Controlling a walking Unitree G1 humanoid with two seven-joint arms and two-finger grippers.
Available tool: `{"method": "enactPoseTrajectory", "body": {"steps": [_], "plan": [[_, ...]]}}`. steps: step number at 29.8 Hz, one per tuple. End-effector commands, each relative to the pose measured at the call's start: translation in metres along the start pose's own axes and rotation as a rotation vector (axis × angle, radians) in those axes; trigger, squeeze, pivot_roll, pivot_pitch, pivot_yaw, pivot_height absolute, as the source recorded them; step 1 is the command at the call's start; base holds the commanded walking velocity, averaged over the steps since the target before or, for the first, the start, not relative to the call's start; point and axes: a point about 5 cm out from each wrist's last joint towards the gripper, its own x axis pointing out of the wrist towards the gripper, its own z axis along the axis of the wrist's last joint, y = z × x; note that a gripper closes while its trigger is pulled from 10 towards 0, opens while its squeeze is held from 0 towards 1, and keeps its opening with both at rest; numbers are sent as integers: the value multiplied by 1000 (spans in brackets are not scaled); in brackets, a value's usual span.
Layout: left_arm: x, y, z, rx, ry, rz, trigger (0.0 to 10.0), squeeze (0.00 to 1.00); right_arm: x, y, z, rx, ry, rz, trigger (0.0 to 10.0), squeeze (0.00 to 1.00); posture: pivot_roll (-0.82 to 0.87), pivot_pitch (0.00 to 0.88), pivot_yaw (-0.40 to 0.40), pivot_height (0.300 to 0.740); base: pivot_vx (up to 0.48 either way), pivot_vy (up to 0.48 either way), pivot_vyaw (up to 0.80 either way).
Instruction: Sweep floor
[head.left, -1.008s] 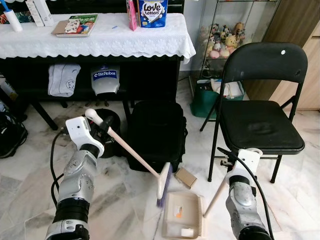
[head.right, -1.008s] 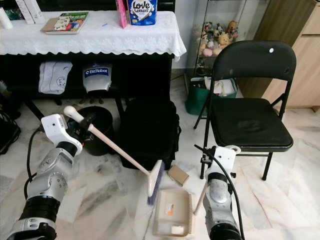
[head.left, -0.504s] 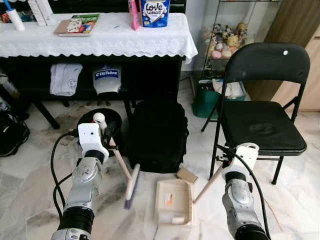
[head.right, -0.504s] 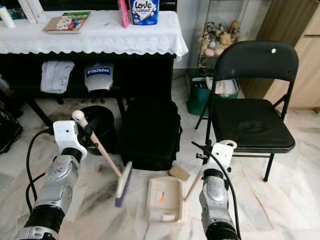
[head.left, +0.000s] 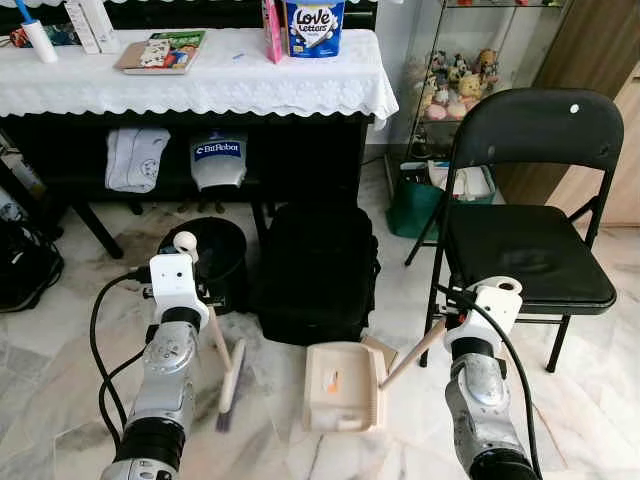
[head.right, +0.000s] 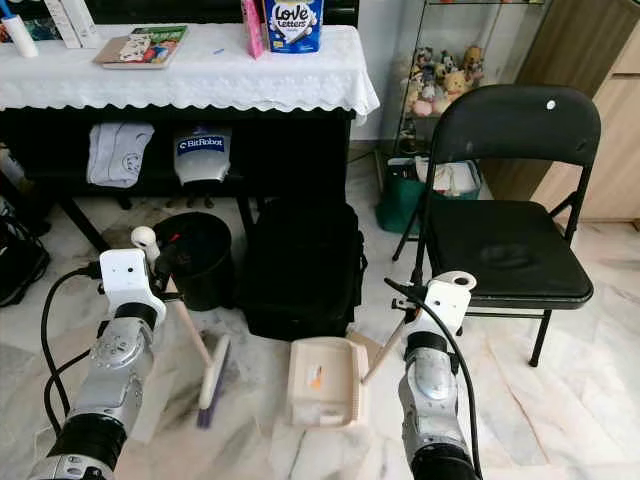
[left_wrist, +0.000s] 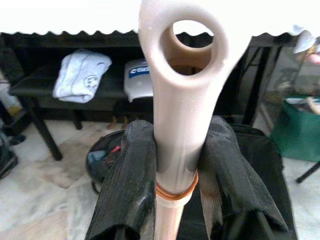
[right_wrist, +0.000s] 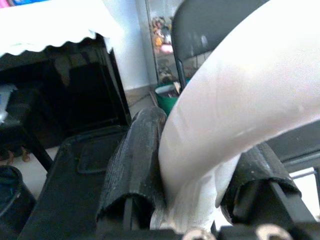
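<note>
Beside the black bag (head.left: 318, 270), on its left, I see one round black bin (head.left: 208, 262) with something dark and a red bit inside; I cannot tell what. In front of the bag lies one beige dustpan (head.left: 342, 385), its tray holding a small orange scrap and a pale piece. My right gripper (right_wrist: 192, 200) is clamped on the dustpan's long handle. My left gripper (left_wrist: 175, 185) is clenched around the top of one broom (head.left: 222, 375), just under its ring end; the brush head rests on the marble floor (head.left: 60, 370) left of the dustpan, in front of the bin. One brown card (head.left: 383, 350) lies by the dustpan's far corner. One folding chair (head.left: 525, 240) stands right of the bag, its legs close to the dustpan handle. Open floor lies left of the broom.
</note>
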Motion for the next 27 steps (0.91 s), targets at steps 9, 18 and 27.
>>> {"method": "enactPoseTrajectory", "body": {"steps": [9,18,27], "plan": [[2,-3,7,-16,-42,-4,10000,0,2,-1,18,25,-83,-2,10000,0,-106,6,23,740,0,0,667],[4,-4,9,-21,-47,-6,10000,0,2,2,19,36,-77,5,10000,0,-92,35,20,740,0,0,672],[4,-9,8,-18,-45,-18,10000,0,3,5,20,42,-71,17,10000,0,-97,55,19,740,0,0,753]]}}
